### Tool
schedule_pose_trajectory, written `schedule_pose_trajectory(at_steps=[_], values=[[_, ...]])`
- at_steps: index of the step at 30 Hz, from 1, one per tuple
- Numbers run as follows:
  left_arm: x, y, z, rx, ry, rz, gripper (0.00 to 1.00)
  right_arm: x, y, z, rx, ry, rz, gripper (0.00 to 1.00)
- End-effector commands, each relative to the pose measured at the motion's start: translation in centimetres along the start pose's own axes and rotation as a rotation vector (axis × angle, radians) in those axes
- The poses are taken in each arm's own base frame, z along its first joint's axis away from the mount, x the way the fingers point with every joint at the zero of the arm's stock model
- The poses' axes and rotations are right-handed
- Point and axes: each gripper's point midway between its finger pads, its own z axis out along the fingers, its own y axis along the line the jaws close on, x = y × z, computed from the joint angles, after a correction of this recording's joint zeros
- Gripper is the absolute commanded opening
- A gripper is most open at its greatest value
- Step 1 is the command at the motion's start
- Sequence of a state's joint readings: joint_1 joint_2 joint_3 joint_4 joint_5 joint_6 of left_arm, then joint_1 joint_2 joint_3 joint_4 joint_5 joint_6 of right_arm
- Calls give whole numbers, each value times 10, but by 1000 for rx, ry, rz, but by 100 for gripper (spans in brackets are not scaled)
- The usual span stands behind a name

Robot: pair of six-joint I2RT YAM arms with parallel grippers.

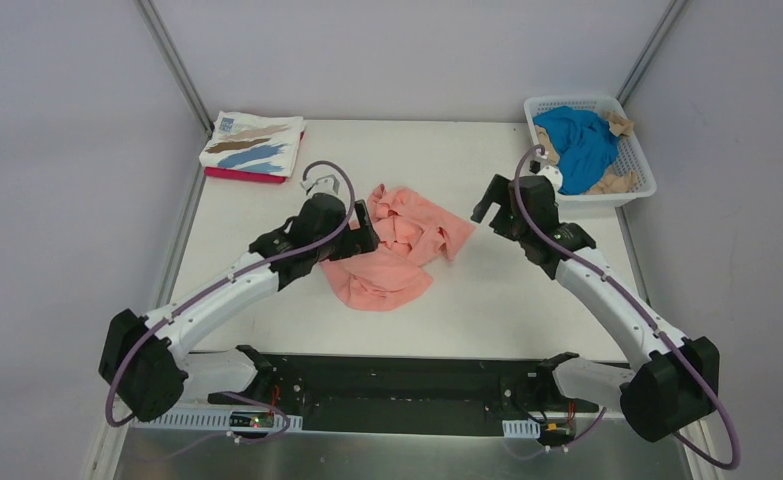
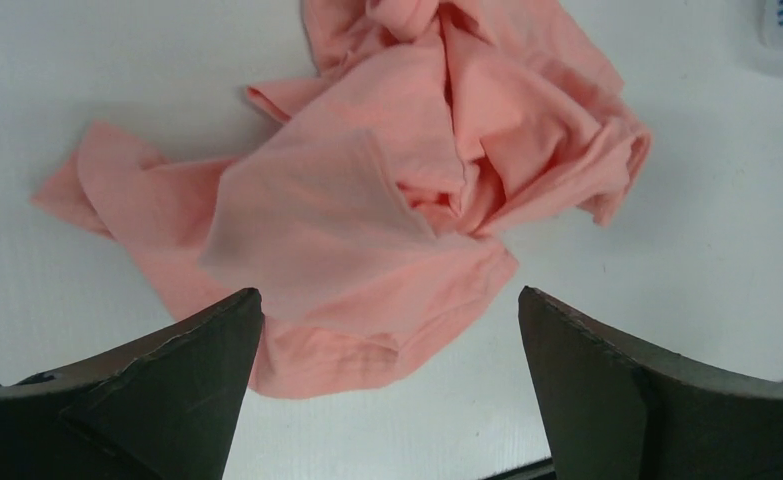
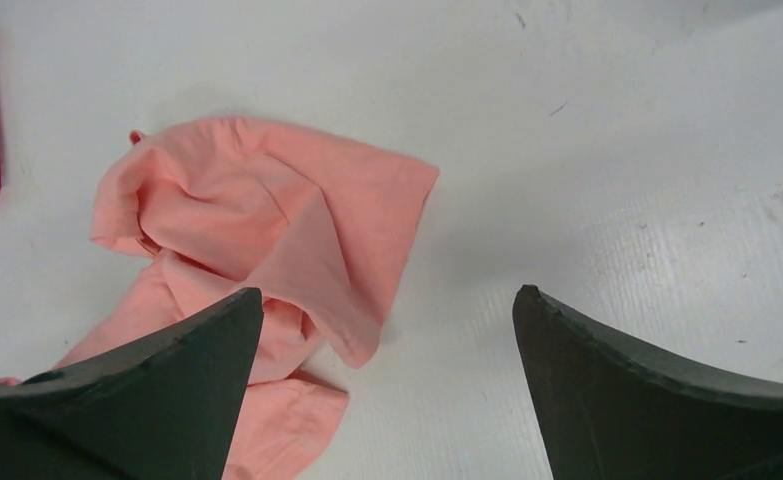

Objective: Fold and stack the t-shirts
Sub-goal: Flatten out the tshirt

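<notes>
A crumpled salmon-pink t-shirt [image 1: 399,250] lies in a heap at the table's middle; it also shows in the left wrist view [image 2: 367,200] and the right wrist view [image 3: 267,220]. My left gripper [image 1: 365,230] is open and empty at the heap's left edge, well above it. My right gripper [image 1: 489,212] is open and empty, to the right of the heap and apart from it. A folded white t-shirt with brown and blue brushstrokes [image 1: 254,143] rests on a folded magenta t-shirt [image 1: 239,176] at the back left. A bright blue t-shirt [image 1: 577,145] and a tan one [image 1: 619,180] lie in the basket.
A white plastic lattice basket [image 1: 639,190] stands at the back right corner, close behind my right gripper. Grey walls enclose the table on three sides. A black strip with the arm bases [image 1: 397,385] runs along the near edge.
</notes>
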State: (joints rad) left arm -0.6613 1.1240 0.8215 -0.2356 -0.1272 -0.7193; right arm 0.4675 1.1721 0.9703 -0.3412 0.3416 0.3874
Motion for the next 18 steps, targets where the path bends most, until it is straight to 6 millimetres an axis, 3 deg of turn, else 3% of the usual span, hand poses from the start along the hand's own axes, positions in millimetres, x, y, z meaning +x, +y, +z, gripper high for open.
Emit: schedule_pose_trajectory(at_steps=[1,5,8,11,15,18], values=[[-30,8,12,-196,-38,0,99,16,23,3,-187,87,41,99],[-33,25,28,-382,-6,31,99,41,37,7,-329,145,-30,99],[-28,32,38,-451,50,71,90,55,41,15,-370,182,-66,99],[-21,37,45,-487,82,87,71,73,45,22,-416,243,-109,99],[-17,52,42,-541,83,89,34,93,50,40,-442,297,-154,99],[-22,62,37,-564,67,73,0,104,54,60,-425,306,-212,92]])
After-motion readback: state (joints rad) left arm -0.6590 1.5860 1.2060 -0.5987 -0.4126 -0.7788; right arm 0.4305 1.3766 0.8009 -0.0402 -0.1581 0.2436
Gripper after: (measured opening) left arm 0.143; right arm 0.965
